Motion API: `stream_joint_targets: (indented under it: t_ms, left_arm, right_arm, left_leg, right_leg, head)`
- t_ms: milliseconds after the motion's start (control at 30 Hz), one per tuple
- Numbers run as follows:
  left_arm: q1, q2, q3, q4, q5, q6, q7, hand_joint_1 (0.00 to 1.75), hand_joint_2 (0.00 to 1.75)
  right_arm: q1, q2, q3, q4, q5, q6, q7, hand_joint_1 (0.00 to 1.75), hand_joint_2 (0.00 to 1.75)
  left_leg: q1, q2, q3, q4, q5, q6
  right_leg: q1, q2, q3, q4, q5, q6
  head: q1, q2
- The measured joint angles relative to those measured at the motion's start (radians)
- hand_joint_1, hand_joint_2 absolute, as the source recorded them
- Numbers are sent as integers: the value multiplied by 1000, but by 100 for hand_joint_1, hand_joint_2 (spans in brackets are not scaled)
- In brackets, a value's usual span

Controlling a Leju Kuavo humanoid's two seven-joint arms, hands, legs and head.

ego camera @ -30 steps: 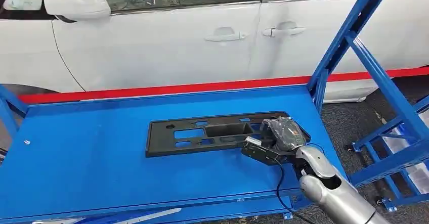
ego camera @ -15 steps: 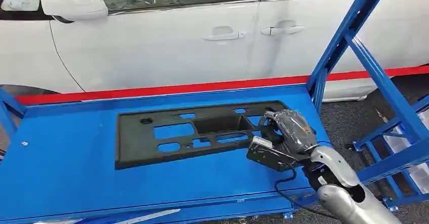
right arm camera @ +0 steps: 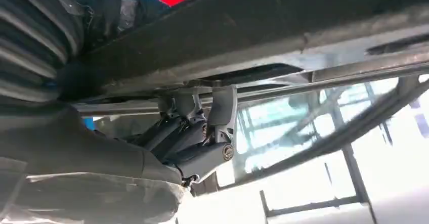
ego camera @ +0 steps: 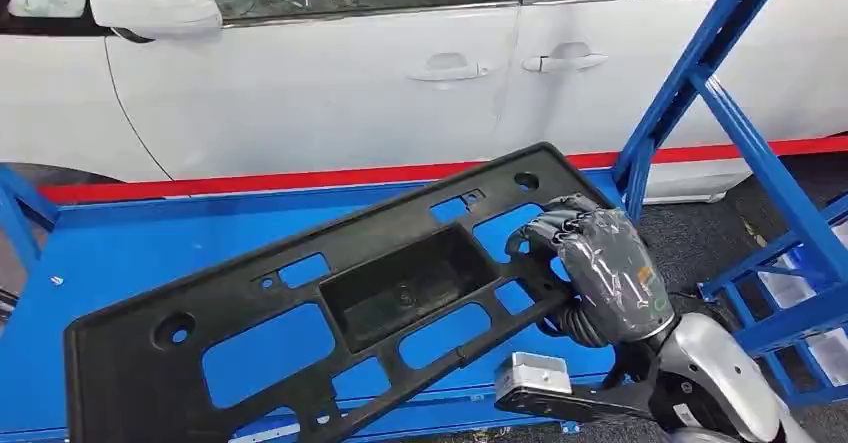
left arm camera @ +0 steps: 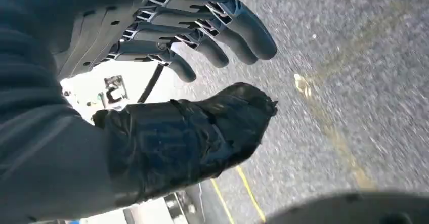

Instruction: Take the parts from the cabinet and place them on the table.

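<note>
A long black plastic panel (ego camera: 330,308) with several cut-outs and a central recess hangs tilted above the blue shelf (ego camera: 230,238), one end toward me and low at the left. My right hand (ego camera: 598,268) grips its right end, fingers curled over the edge. In the right wrist view the panel's dark underside (right arm camera: 283,27) runs across, with my fingers (right arm camera: 202,133) hooked under it. My left hand (left arm camera: 167,82) hangs over grey floor, fingers spread, holding nothing.
A white car (ego camera: 400,73) stands behind the shelf, above a red stripe (ego camera: 330,175). Blue rack posts (ego camera: 720,93) rise at the right, with dark floor (ego camera: 690,238) beyond them.
My right hand has lifted the panel off the shelf and drawn it toward me; it now looks much larger and tilted, with its left end swung low.
</note>
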Motion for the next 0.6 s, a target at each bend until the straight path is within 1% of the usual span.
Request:
stream_joint_targets:
  t_ms: [33,67,100,133,167,200,233,267,300,333,367,400,433,467,500,533,567,600]
  left_arm:
    - [1,0,0,0,-7,0,0,0,175]
    - [1,0,0,0,-10,0,0,0,175]
    - [1,0,-1,0,-15,-1,0,0,175]
    - [1,0,-2,0,-19,-2,0,0,175]
    - [0,-2,-6,0,-24,-3,0,0,175]
    - [0,-4,-8,0,-27,-2,0,0,175]
    - [1,-4,-9,0,-29,0,0,0,175]
    - [0,-2,-10,0,-31,3,0,0,175]
    - [0,-6,-15,0,-34,3,0,0,175]
    - [0,-6,-18,0,-39,3,0,0,175]
    - [0,-8,-21,0,-48,4,2,0,175]
    - [4,-11,-22,0,-54,3,3,0,175]
    - [4,-11,-22,0,-59,3,4,0,175]
    - [2,-13,-24,0,-62,3,6,0,175]
    - [1,-13,-27,0,-62,3,6,0,175]
    - [1,-13,-31,0,-62,4,6,0,175]
    - [1,-13,-34,0,-62,5,6,0,175]
    - [1,-13,-35,0,-62,6,4,0,175]
  right_arm:
    - [4,0,5,-5,10,1,0,175,175]
    - [8,-1,10,-8,16,2,0,175,175]
    - [11,-2,15,-10,22,3,0,175,175]
    - [14,-2,21,-10,25,6,1,175,175]
    - [17,-3,26,-10,26,6,5,175,175]
    - [19,-4,29,-10,26,5,7,175,175]
    - [24,-5,32,-9,26,3,8,175,175]
    - [27,-5,35,-7,26,0,8,175,175]
    - [34,-11,36,-7,22,-3,8,175,175]
    - [38,-15,38,-5,15,-6,8,175,175]
    - [41,-23,39,-5,-1,-15,3,175,175]
    - [44,-32,38,-3,-17,-27,-5,175,175]
    - [47,-40,35,-1,-29,-37,-13,175,175]
    - [55,-54,25,4,-46,-49,-23,175,175]
    - [60,-61,18,8,-53,-55,-29,175,175]
    - [64,-67,15,11,-57,-59,-34,175,175]
    - [69,-72,11,16,-62,-60,-39,175,175]
    - [75,-75,8,21,-65,-60,-43,175,175]
  left_leg:
    - [0,1,-1,1,0,0]
    - [1,1,-3,3,0,0]
    - [3,1,-6,6,0,-1]
    - [6,1,-10,13,-1,-3]
    - [14,0,-15,22,-4,-10]
    - [20,-1,-17,30,-6,-18]
    - [24,-2,-19,35,-8,-30]
    - [22,-6,-25,35,-5,-40]
    - [22,-7,-21,32,2,-50]
    - [20,-9,-19,25,9,-57]
    - [24,-9,-21,14,21,-65]
    - [26,-10,-26,11,27,-74]
    - [30,-7,-34,22,10,-74]
    - [28,-4,-52,68,-48,-75]
    - [28,-4,-70,127,-98,-75]
    - [27,-5,-90,194,-143,-76]
    - [25,-5,-113,279,-187,-77]
    - [25,-5,-122,335,-203,-77]
  right_leg:
    - [-5,0,-33,78,-33,6]
    - [-10,0,-53,123,-44,11]
    - [-16,-1,-56,129,-33,17]
    - [-22,-2,-38,94,1,24]
    - [-29,-4,6,8,54,31]
    - [-34,-7,51,-75,93,38]
    - [-35,-5,86,-147,85,51]
    - [-25,1,85,-137,92,49]
    - [-21,8,74,-137,109,31]
    - [-20,7,78,-156,103,23]
    - [-13,7,72,-153,112,9]
    - [-19,7,64,-164,123,-8]
    - [-22,3,62,-167,132,-18]
    - [-21,2,52,-169,141,-27]
    - [-20,0,44,-169,146,-34]
    - [-19,0,37,-169,152,-35]
    - [-16,-2,25,-168,160,-36]
    - [-14,-2,12,-166,169,-36]
  head:
    - [-1,0]
    - [-1,0]
    - [-1,0]
    - [-1,0]
    - [-1,0]
    - [-1,0]
    - [-1,0]
    - [8,0]
    - [4,0]
    - [-2,0]
    - [-2,0]
    - [-2,0]
    - [-3,0]
    - [-5,0]
    - [-7,0]
    - [-5,0]
    - [-6,0]
    - [-6,0]
